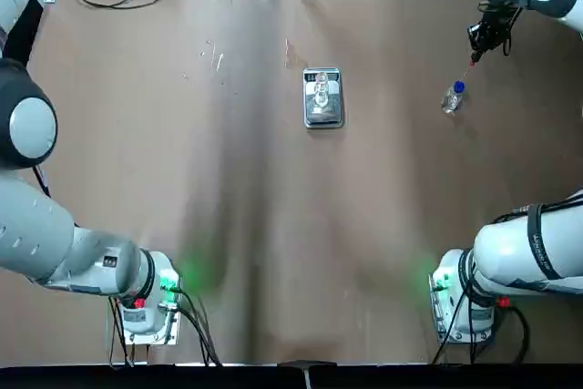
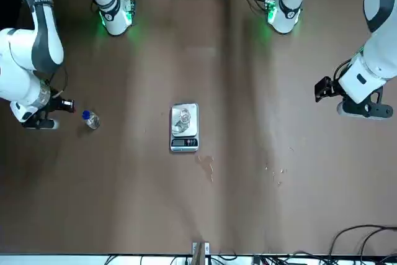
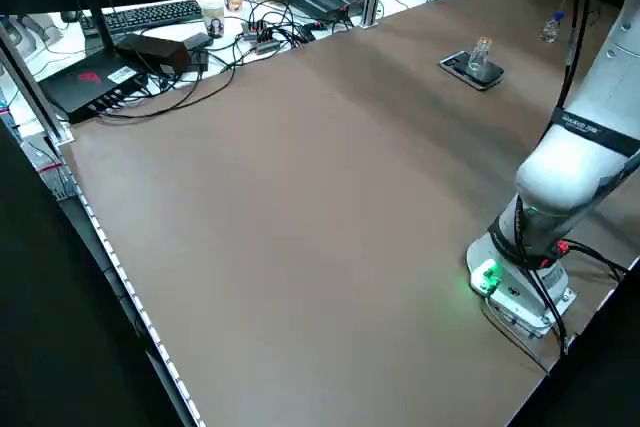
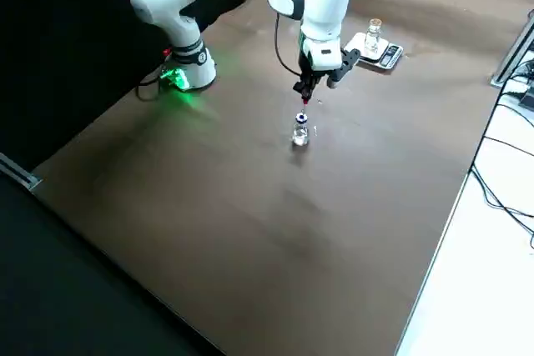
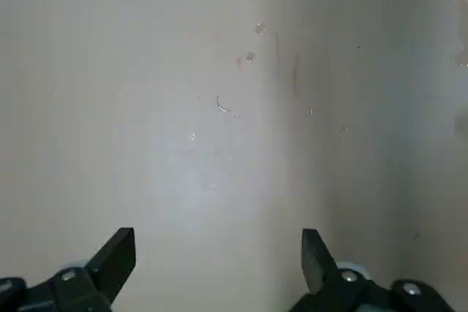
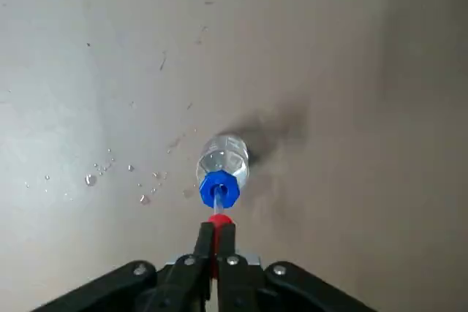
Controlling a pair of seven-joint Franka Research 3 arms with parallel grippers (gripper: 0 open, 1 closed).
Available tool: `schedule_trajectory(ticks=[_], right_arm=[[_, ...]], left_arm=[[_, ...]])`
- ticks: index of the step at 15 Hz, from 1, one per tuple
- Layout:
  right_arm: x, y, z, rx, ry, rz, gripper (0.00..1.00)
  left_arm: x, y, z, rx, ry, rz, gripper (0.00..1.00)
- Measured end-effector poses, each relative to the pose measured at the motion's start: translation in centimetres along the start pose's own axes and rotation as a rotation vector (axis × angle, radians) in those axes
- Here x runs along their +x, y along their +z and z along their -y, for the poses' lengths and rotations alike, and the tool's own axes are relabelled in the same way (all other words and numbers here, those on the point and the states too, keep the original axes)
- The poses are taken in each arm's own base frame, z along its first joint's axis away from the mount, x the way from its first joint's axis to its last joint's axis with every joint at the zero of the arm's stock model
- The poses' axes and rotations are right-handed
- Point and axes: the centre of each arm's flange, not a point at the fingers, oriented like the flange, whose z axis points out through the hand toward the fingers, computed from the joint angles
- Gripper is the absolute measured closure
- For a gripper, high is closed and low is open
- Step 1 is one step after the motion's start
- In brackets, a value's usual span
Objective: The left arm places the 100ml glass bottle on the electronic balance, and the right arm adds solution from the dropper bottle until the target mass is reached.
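1. The left gripper [image 5: 218, 261] hangs over bare brown table [image 1: 182, 225] at the left edge of the top view, well apart from everything else. In its wrist view the two fingers [image 5: 117, 253] are spread wide with nothing between them, only a few small droplets and marks on the surface below.
2. Near the middle of the table, towards the far side, lies the electronic balance [image 1: 323, 114], its display strip at the end away from the robot.
3. The 100ml glass bottle [image 1: 322, 93] stands upright on the balance's metal pan, uncapped and clear.
4. Further right, well apart from the balance, the dropper bottle [image 1: 452, 97] stands on the table with its blue collar showing.
5. The right gripper [image 1: 475, 58] is just above that bottle, on its far right side. In the right wrist view its fingers [image 6: 204, 250] are pressed nearly together, pinching the red dropper top [image 6: 217, 219] directly over the blue collar [image 6: 219, 189]; whether the dropper tip is still inside the bottle cannot be told.
6. Small drops of liquid [image 6: 91, 178] dot the table just beside the dropper bottle.
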Motion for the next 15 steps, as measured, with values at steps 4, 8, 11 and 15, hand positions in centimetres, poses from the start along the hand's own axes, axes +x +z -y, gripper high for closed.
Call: schedule_trajectory(ticks=[4, 8, 11, 15], right_arm=[[-0.01, 0.09, 0.0, 0.0, 0.0, 0.001, 0.94], [-0.13, 0.56, -0.01, 0.001, 0.0, 0.005, 0.94], [-0.14, 0.85, -0.02, 0.0, 0.0, 0.003, 0.94], [-0.02, 0.89, 0.01, -0.001, -0.001, -0.014, 0.94]], left_arm=[[0.0, 0.0, 0.0, 0.0, 0.0, 0.0, 0.0], [0.0, 0.0, 0.0, 0.0, 0.0, 0.0, 0.0], [0.0, 0.0, 0.0, 0.0, 0.0, 0.0, 0.0], [0.0, 0.01, -0.02, 0.0, 0.0, 0.0, 0.0]])
